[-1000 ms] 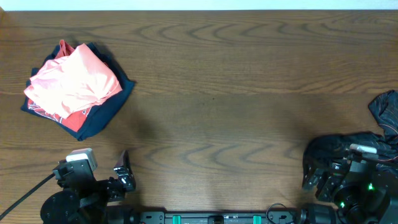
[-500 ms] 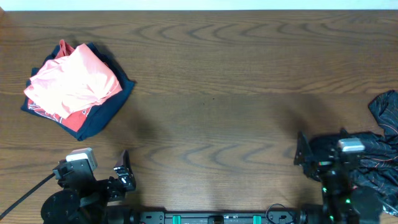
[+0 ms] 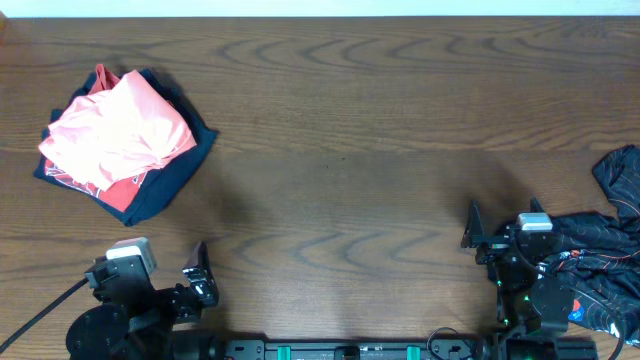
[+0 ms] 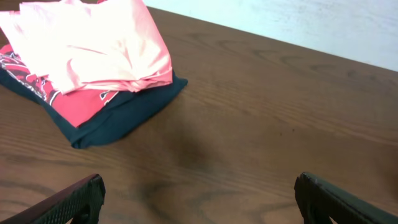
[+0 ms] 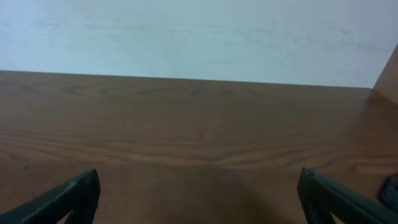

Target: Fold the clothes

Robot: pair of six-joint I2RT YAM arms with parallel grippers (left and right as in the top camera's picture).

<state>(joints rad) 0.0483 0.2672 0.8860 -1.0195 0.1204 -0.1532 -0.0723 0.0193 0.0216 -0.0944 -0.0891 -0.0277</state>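
- The salmon-pink T-shirt (image 3: 120, 128) lies folded at 10 o'clock, on top of a red shirt (image 3: 122, 193) and a navy garment (image 3: 182, 158), near the table's (image 3: 340, 120) left edge.
- Black garments (image 3: 612, 250) are bunched at 4 o'clock and reach the right edge.
- The left gripper (image 3: 197, 272) is at 7 o'clock, its jaws spread wide and holding nothing.
- The right gripper (image 3: 478, 238) is at 5 o'clock beside the black heap, its jaws also wide and holding nothing.
- Bare wood spans the middle between the two piles.

We saw bare wood across the middle of the surface (image 3: 350, 150), open to a pass from either side. The salmon-pink T-shirt (image 3: 125, 125) atop a red-and-navy pile (image 3: 162, 185) blocked the far-left corner; black garments (image 3: 622, 175) crowded the right edge.
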